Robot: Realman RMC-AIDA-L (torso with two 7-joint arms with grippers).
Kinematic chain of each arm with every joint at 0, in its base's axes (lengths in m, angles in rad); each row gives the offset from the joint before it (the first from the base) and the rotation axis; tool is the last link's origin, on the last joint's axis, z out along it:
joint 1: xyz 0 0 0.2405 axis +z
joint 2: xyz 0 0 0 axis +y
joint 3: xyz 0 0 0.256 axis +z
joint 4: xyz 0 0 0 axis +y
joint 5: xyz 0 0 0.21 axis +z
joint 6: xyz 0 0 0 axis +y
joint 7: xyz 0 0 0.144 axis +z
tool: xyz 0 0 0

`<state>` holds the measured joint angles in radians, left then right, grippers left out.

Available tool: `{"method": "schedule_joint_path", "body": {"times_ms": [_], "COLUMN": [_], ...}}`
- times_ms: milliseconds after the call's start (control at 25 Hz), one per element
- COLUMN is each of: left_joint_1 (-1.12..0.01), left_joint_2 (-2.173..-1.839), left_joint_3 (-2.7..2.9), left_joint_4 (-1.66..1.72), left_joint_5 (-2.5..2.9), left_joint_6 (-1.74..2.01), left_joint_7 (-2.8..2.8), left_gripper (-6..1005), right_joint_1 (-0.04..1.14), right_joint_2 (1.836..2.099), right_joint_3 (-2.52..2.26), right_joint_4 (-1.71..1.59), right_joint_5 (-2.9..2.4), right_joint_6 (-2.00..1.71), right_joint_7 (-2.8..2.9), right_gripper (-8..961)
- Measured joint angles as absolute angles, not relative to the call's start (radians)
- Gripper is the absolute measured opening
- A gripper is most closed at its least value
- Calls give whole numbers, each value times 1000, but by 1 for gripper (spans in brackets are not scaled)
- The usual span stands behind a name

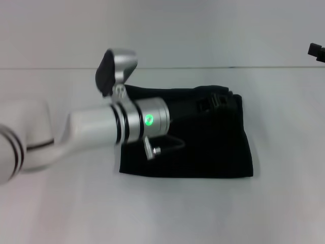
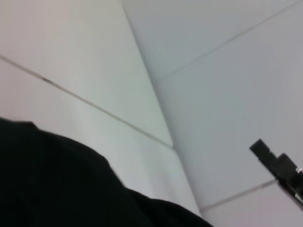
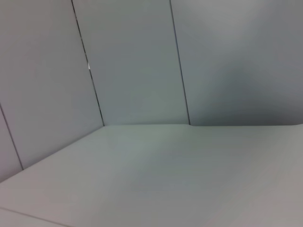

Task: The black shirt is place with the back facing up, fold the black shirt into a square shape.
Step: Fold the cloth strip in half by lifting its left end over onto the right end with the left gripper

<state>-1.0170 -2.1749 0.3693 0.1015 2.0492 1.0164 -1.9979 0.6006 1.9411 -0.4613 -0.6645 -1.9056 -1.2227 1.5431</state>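
The left arm [image 1: 101, 127] reached in from nine o'clock, its gripper [image 1: 216, 101] over the black shirt [image 1: 203, 147] at two o'clock; I cannot tell its jaw state. The shirt lay mid-table, already squarish. The right gripper [image 1: 316, 51] idled. Likely the final fold, needing release and withdrawal.

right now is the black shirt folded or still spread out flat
Folded. The black shirt lies as a compact, roughly square bundle on the white table, no sleeves sticking out. The left gripper is over its far edge.
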Motion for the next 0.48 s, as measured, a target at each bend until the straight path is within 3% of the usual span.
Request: {"method": "schedule_joint_path", "body": {"times_ms": [400,480], "left_joint_1": [-902,-888], "left_joint_2": [-2168,-2167], "left_joint_3": [350,397], "left_joint_4": [107,165], "left_joint_5": [2011,2018], "left_joint_6": [1388,1471], "left_joint_7": [-1773,-1759], "left_gripper": [152,229], "right_joint_1": [610,619], "right_joint_2": [1935,1929], "right_joint_3": [-481,-509], "right_joint_4": [-672,-672], "right_joint_5": [-1933,-1968], "right_joint_6": [-1230,-1234], "right_joint_7": [1641,1720], "right_gripper": [843,841]}}
